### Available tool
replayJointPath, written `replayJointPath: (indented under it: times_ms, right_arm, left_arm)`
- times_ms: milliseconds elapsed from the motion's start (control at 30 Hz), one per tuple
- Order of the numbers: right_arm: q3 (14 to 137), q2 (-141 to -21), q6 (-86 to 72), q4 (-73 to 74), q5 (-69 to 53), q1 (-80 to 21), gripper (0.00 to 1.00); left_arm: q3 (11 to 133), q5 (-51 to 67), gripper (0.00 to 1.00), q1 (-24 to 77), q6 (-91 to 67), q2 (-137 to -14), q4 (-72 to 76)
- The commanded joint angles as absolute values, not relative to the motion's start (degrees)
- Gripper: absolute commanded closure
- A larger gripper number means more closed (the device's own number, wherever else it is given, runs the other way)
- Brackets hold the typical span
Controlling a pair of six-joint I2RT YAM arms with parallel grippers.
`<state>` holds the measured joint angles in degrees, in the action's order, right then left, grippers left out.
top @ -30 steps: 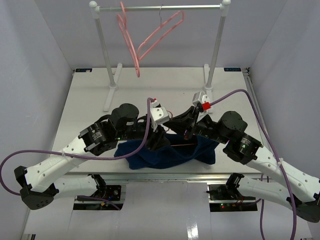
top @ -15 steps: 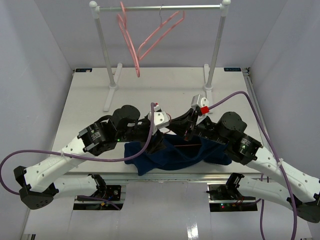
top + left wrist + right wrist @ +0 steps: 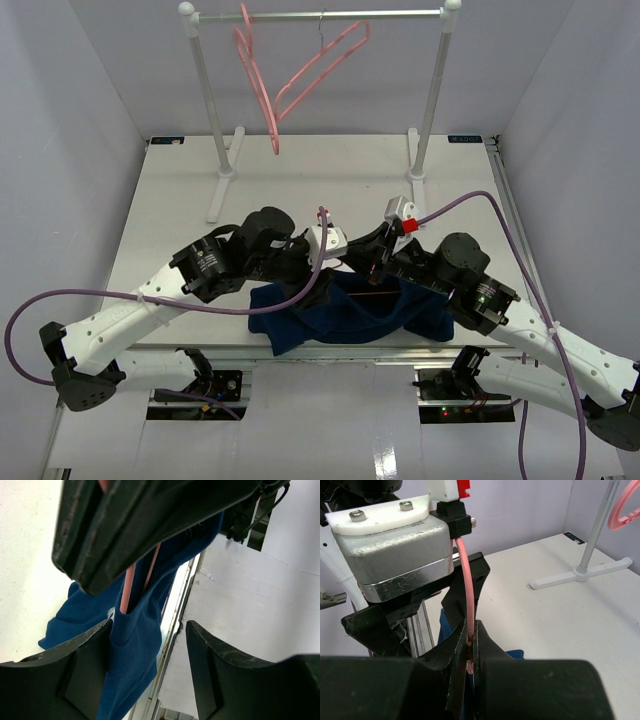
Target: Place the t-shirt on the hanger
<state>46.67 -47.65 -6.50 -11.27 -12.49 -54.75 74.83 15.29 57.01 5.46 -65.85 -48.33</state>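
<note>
Overhead, a white table [image 3: 180,200] carries a rack [image 3: 400,14] at the back with two spare hangers [image 3: 272,130]. Near the front edge the t-shirt [image 3: 340,315] hangs from the held hanger under both grippers, some cloth drooping over the edge. The left gripper [image 3: 148,645] is spread wide and grasps nothing, with the shirt's ribbed opening beside one finger. The right gripper [image 3: 471,642] is clenched on the hanger [image 3: 466,580], whose pink wires appear to enter that opening. Likely risks: the thin wire twisting in the pinch, the shirt sliding off the hanger, or the crowded grippers colliding. Small dark tags [image 3: 465,139] at the far corners are unreadable.
</note>
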Motion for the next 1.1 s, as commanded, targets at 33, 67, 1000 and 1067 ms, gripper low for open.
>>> replayJointPath:
  times_ms: [33,67,1000,1067]
  right_arm:
    - [44.08,-48.22,-8.69,-13.96,-10.01,-54.34,0.92]
    - [44.17,-48.55,-8.7,-13.97,-10.39,-54.39,0.92]
    - [51.0,-50.45,-8.61,-12.92,-19.14,-53.76,0.92]
    - [51.59,-50.83,-8.58,-12.72,-19.04,-53.44,0.92]
  left_arm:
    - [72.22,18.63,0.29,55.37,8.25,-56.71,-42.42]
    - [71.3,19.51,0.29,55.37,9.07,-54.7,-41.69]
    - [69.44,26.34,0.27,55.37,23.44,-53.27,-48.31]
    - [69.14,26.63,0.27,55.37,23.79,-52.91,-48.49]
